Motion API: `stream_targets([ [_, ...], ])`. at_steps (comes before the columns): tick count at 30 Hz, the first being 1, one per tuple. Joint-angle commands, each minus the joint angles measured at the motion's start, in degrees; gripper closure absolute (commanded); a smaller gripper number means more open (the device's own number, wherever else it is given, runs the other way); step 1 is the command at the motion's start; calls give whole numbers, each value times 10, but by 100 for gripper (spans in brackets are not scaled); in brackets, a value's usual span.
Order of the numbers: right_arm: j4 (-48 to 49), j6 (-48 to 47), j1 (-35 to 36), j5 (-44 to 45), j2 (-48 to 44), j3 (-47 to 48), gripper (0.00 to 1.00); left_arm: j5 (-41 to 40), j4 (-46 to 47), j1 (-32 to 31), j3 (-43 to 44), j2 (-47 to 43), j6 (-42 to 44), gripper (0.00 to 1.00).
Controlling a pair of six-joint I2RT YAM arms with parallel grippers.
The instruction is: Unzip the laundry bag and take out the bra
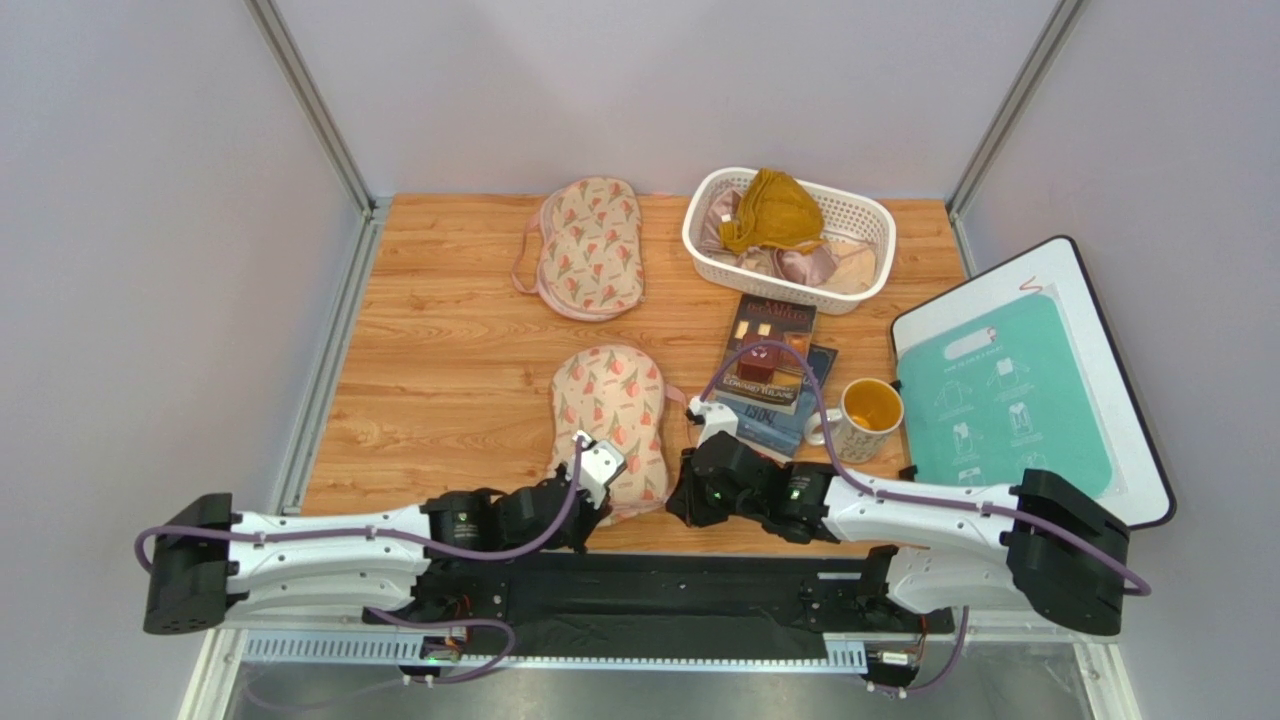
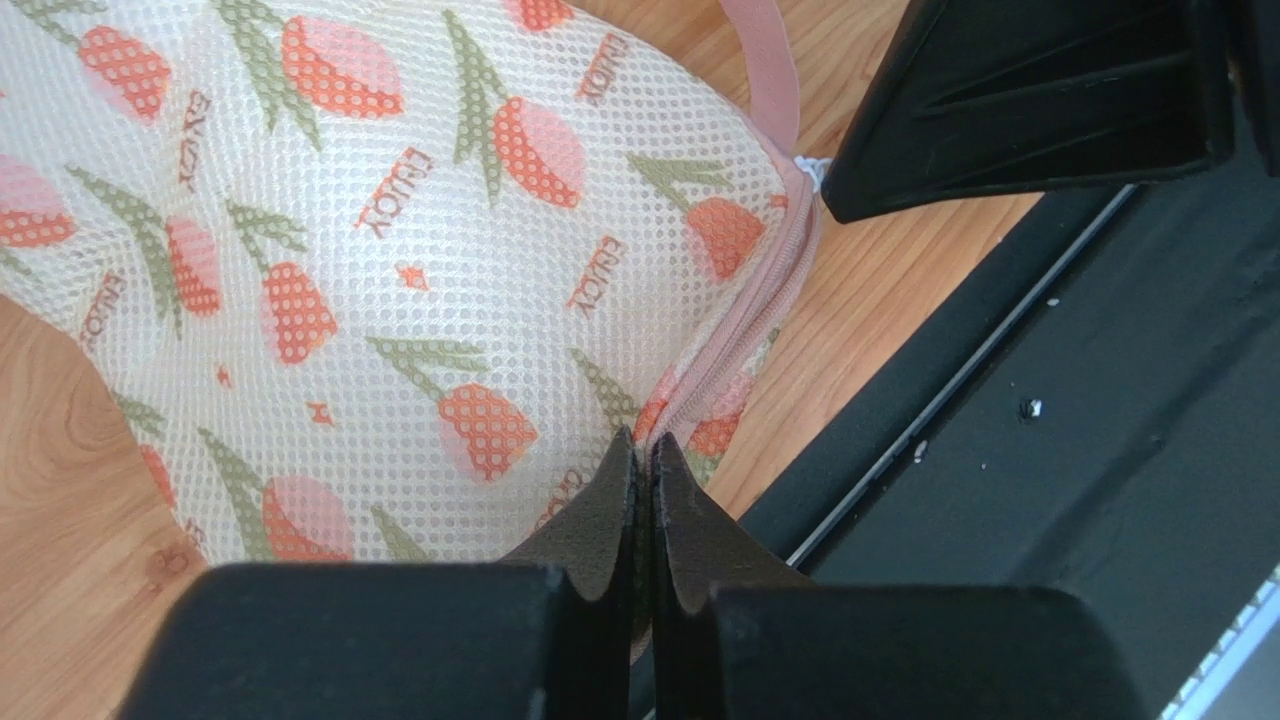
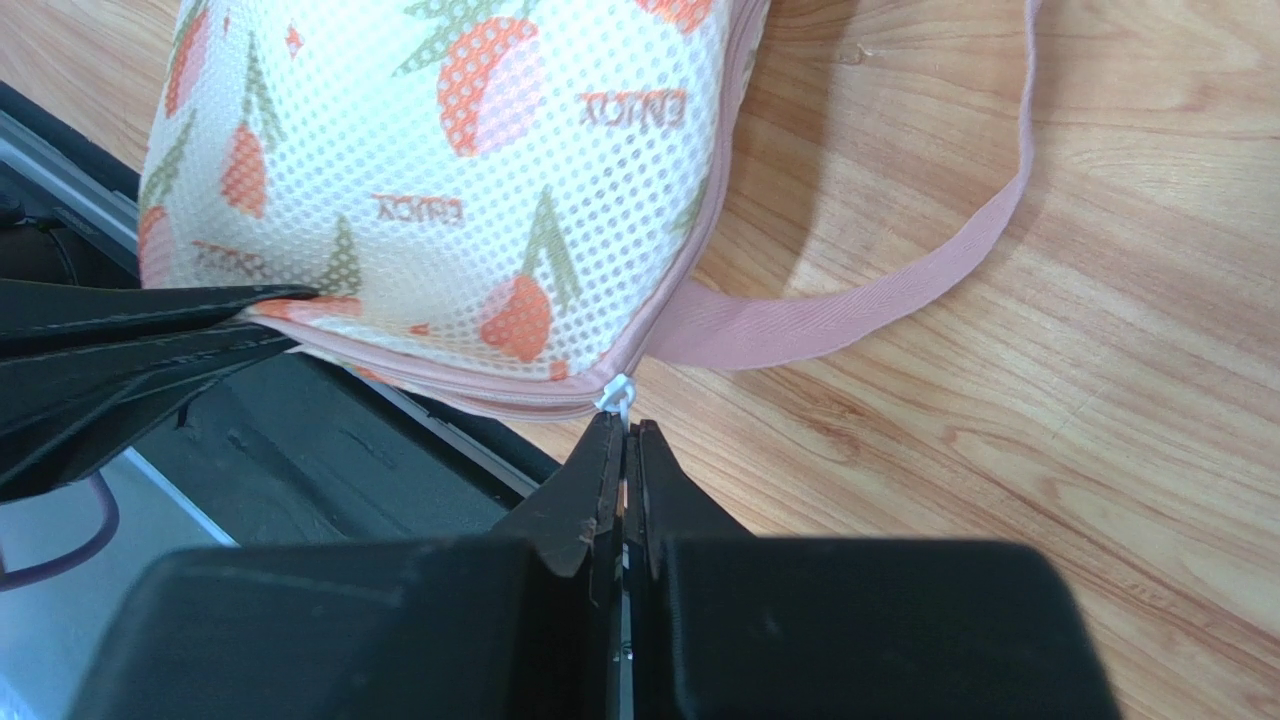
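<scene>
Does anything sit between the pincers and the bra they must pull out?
Yes: the near beige floral mesh laundry bag itself. Its pink zip looks closed along the near edge, and no bra shows. The left pincer is shut on that seam, the right pincer on the small white zip pull.

A wooden table (image 1: pixel 451 345) is shown. One laundry bag (image 1: pixel 609 398) is laid at its near edge and a second floral bag (image 1: pixel 589 248) at the far side. A white basket (image 1: pixel 774 282) is set right of that. Stacked books (image 1: pixel 778 318) are placed mid-table, with a mug (image 1: pixel 869 417) just beside them. A teal-and-white board (image 1: pixel 1007 390) is at the right edge.
</scene>
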Motion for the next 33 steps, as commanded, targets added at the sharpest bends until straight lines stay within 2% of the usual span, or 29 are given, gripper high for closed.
stream_targets([
  [1, -27, -4, -6, 17, -4, 5, 100, -28, -69, 2, -2, -48, -2, 100],
  [3, -24, -4, -6, 15, -3, 5, 100, -38, -92, 1, 8, -52, -2, 100],
  [5, -16, -2, -6, 9, 0, 3, 100, -35, -107, 2, 23, -47, -1, 79],
  [6, -10, -3, -6, 7, 1, 4, 100, -32, -107, 2, 26, -45, 1, 59],
  [8, -5, -2, -6, 2, 9, 5, 100, -21, -92, 2, 30, -37, -1, 48],
  [9, 1, -1, -6, 0, 15, 6, 100, -18, -80, 2, 29, -35, -2, 40],
  [11, 8, 0, -5, -5, 21, 8, 100, -1, -48, 2, 28, -22, -1, 34],
  [12, 13, 1, -5, -8, 28, 8, 100, 5, -39, 1, 30, -17, 1, 24],
  [16, 24, 3, -4, -17, 42, 10, 100, 16, -2, -9, 60, 14, 12, 23],
  [24, 25, 4, 0, -17, 42, 13, 100, 26, 47, -39, 122, 139, 27, 23],
  [33, 17, 2, 2, -17, 32, 12, 100, -24, 51, -51, 160, 262, 19, 22],
])
